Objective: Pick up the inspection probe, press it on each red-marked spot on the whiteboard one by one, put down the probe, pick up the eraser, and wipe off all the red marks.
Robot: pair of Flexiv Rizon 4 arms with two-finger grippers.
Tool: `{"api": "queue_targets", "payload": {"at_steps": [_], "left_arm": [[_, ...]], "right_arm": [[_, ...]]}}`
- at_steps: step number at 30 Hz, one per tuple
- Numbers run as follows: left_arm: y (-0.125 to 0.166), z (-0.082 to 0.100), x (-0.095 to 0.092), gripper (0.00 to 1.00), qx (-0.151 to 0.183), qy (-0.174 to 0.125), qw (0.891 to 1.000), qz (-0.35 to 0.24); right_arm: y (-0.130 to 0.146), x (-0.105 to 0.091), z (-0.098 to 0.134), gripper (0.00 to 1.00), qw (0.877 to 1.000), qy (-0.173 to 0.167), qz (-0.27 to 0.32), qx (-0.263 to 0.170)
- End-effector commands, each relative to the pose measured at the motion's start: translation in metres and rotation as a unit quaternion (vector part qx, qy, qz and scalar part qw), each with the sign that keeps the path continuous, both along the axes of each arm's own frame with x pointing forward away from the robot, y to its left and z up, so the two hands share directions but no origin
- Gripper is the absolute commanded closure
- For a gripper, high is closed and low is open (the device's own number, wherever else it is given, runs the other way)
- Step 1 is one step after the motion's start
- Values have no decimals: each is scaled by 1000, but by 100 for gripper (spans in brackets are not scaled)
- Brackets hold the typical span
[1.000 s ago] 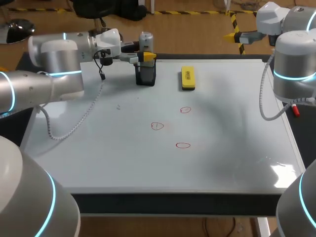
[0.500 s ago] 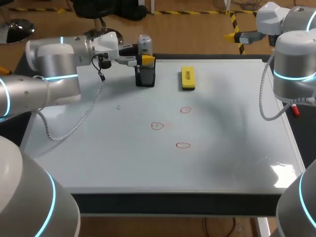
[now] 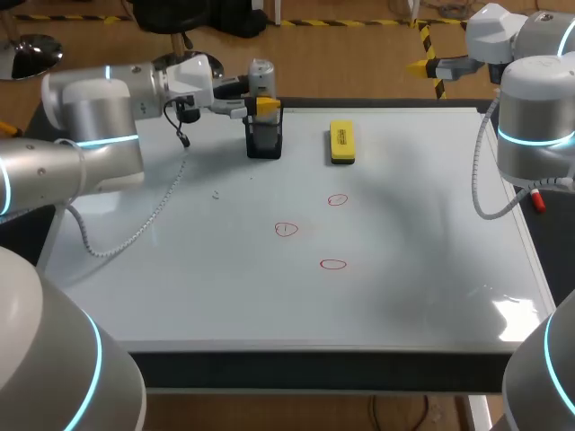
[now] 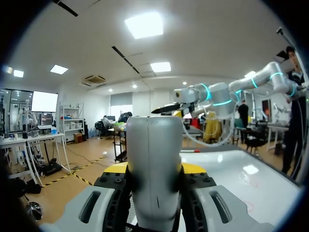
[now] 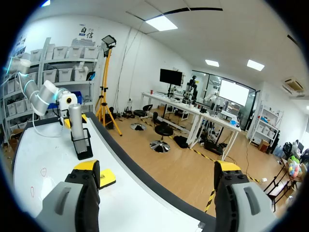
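The grey inspection probe (image 3: 261, 75) stands upright in the black holder (image 3: 265, 136) at the whiteboard's (image 3: 180, 269) back. My left gripper (image 3: 258, 106) is shut on the probe's (image 4: 154, 164) body, one yellow fingertip (image 4: 115, 168) on each side. Its lower end is down inside the holder. The yellow eraser (image 3: 341, 142) lies right of the holder. Three red rings (image 3: 337, 199) (image 3: 286, 230) (image 3: 332, 264) mark the middle of the board. My right gripper (image 5: 157, 171) is open and empty, high beyond the back right corner. It looks toward the probe (image 5: 76, 121) and eraser (image 5: 107, 179).
A red marker (image 3: 537, 200) lies just off the whiteboard's right edge beside my right arm (image 3: 535, 108). The left arm's cable (image 3: 144, 220) hangs over the board's left part. A small speck (image 3: 216, 193) sits on the board left of the rings.
My left arm has drawn slightly back and to the left, the probe still gripped and a touch higher in the holder. The right arm has not moved.
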State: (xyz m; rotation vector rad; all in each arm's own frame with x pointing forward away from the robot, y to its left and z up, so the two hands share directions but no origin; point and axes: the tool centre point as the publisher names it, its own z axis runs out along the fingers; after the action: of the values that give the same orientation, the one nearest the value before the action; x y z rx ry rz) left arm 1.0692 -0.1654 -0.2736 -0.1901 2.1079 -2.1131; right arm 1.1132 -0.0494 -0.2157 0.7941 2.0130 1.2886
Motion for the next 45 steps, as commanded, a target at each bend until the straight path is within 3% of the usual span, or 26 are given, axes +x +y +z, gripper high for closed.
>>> {"api": "queue_targets", "payload": {"at_steps": [1,16,27,45], "left_arm": [[1,7,1,100,3,3,1000,0],[3,46,12,100,5,-21,1000,4],[9,76,18,100,11,-20,1000,9],[28,121,-3,100,16,-28,999,15]], "right_arm": [[0,0,0,0,1000,0,0,0],[0,0,0,0,1000,0,0,0],[0,0,0,0,1000,0,0,0],[0,0,0,0,1000,0,0,0]]}}
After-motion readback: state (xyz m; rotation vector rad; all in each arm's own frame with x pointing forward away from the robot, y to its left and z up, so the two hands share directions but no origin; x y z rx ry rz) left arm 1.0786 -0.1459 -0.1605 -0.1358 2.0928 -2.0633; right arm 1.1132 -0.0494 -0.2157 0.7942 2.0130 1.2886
